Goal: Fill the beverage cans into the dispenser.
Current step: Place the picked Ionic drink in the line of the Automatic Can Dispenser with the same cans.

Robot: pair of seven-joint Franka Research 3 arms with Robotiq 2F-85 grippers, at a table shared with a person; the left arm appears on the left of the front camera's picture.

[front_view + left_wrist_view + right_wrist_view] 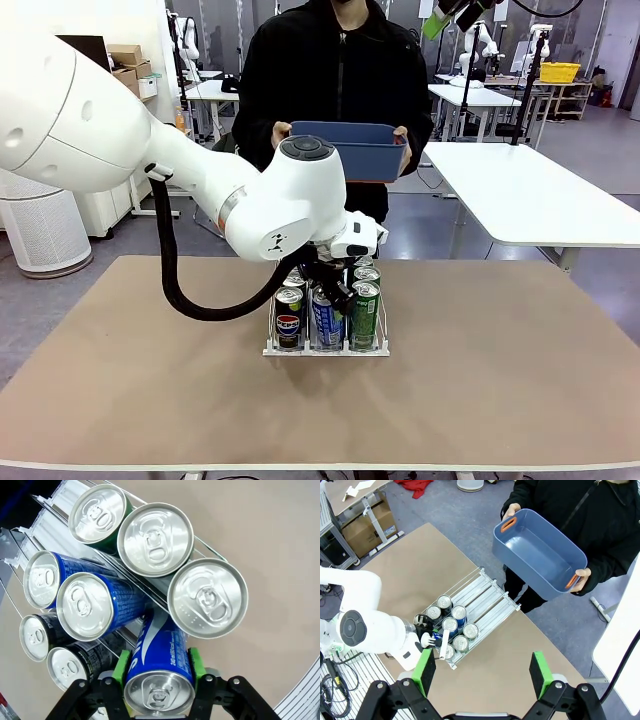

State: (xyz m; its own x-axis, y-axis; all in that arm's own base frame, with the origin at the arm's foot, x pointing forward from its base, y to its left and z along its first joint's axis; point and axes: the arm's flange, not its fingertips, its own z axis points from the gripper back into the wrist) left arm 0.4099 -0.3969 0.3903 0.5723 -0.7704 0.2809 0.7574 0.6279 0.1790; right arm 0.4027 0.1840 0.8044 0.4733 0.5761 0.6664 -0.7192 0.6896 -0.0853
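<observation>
A big room with white tables lies behind a brown desk [480,380]. In the middle of the desk sits the white dispenser [327,349]. It holds cans in three rows: black cans [50,650] in one row, blue cans [85,605] in the middle and green cans [155,539] in the last row. In the front view the left gripper [335,285] hangs just over the dispenser's front end. In the left wrist view its green fingers [121,667] pinch a blue can [160,672] at 6 o'clock, beside the other tops. The right gripper [484,672] is high over the desk, its fingers spread wide with nothing between them. At 12 o'clock, across the desk, a person holds a blue bin [348,150] in both hands.
</observation>
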